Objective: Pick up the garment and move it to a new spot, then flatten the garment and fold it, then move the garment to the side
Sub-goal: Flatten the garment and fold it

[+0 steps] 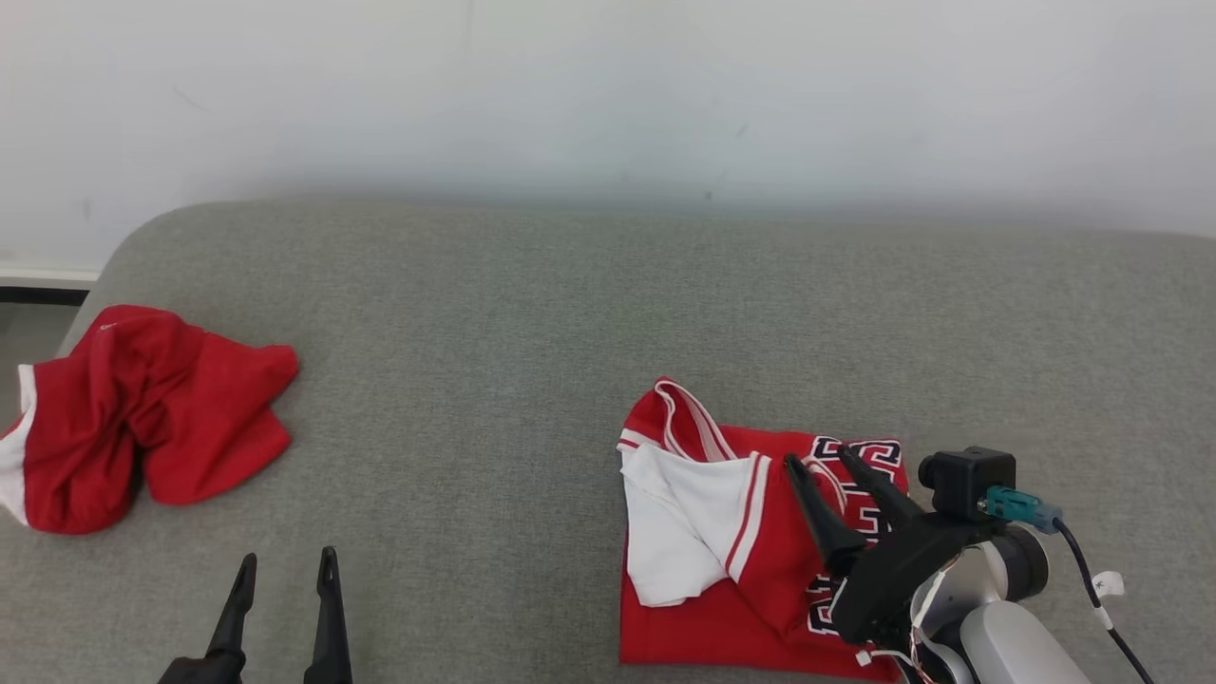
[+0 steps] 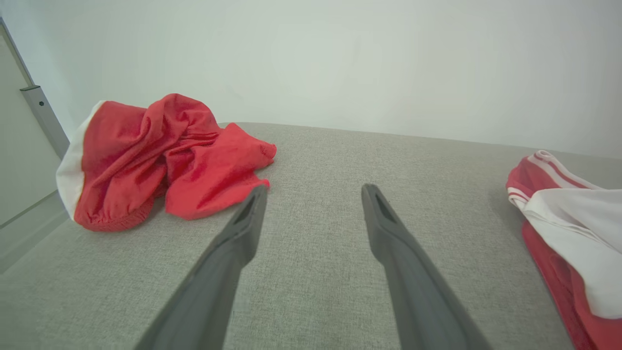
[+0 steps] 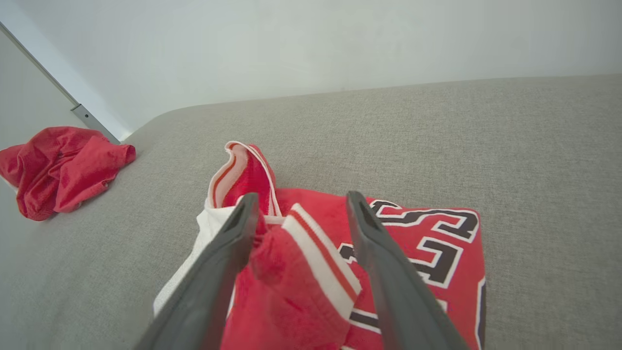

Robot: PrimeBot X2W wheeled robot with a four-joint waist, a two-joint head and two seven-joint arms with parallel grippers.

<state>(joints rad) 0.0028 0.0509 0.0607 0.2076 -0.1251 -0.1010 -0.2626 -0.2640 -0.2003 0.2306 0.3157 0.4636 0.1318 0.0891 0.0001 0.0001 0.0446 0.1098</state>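
At seven o'clock of the head view, nearest us, the left end effector (image 1: 289, 557) hovers, spread and empty. At five o'clock the right end effector (image 1: 817, 457), also spread, hangs over the jersey (image 1: 750, 608), which we judge roughly folded; moving it aside is left. At nine o'clock, crumpled shorts (image 1: 142, 418) lie untouched. Count: two end effectors, two garments, one grey cushion (image 1: 494, 313).

A crumpled pair of red shorts (image 1: 142, 418) with a white band lies at the left of the frame on a grey fabric surface (image 1: 532, 313) with a rounded far-left corner. A plain white wall (image 1: 608, 85) fills the upper part. In the left wrist view a grey metal strip (image 2: 41, 114) runs slantwise at the upper left.
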